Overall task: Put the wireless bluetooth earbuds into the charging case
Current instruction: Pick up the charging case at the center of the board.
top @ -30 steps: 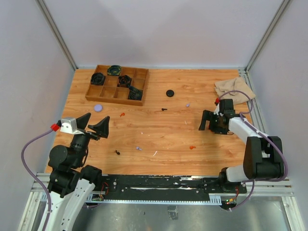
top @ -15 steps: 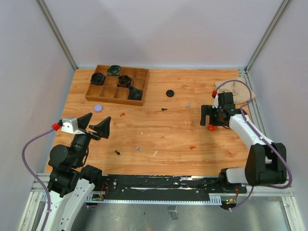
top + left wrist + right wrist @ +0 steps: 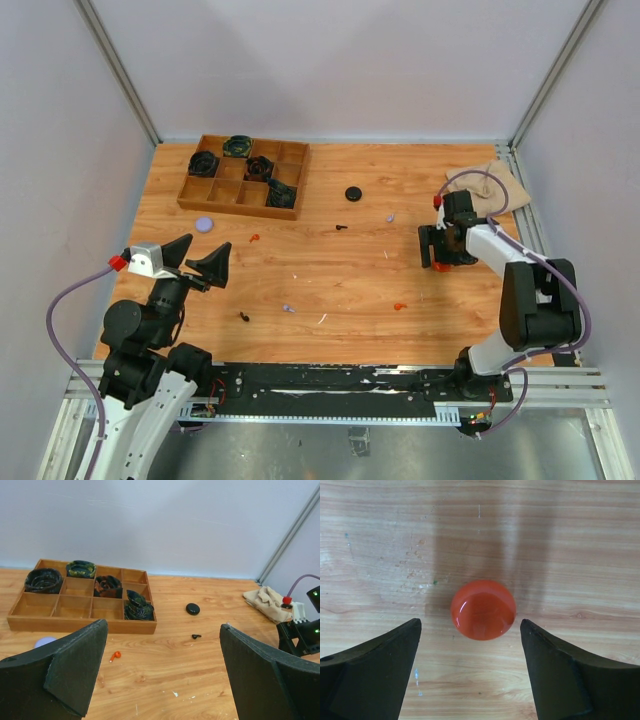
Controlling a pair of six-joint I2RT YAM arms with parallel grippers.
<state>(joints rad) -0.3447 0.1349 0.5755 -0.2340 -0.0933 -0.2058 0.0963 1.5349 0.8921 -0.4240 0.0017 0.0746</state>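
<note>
- Orange-red charging case [image 3: 483,609]: found on the wood-grain worktop [image 3: 330,280], between the fingers of the right pincer [image 3: 469,625], which were spread apart and touched neither side.
- Left pincer [image 3: 163,625]: held wide apart, empty.
- Saw no earbud seated; spotted an orange-red earbud [image 3: 399,304], a black earbud [image 3: 342,227] and a lavender earbud [image 3: 390,217] loose, well apart from the case.
- Judged the task barely begun.
- Beyond: compartment tray [image 3: 235,208] far left, cloth [image 3: 497,185] far right, plain pale walls [image 3: 330,70].
</note>
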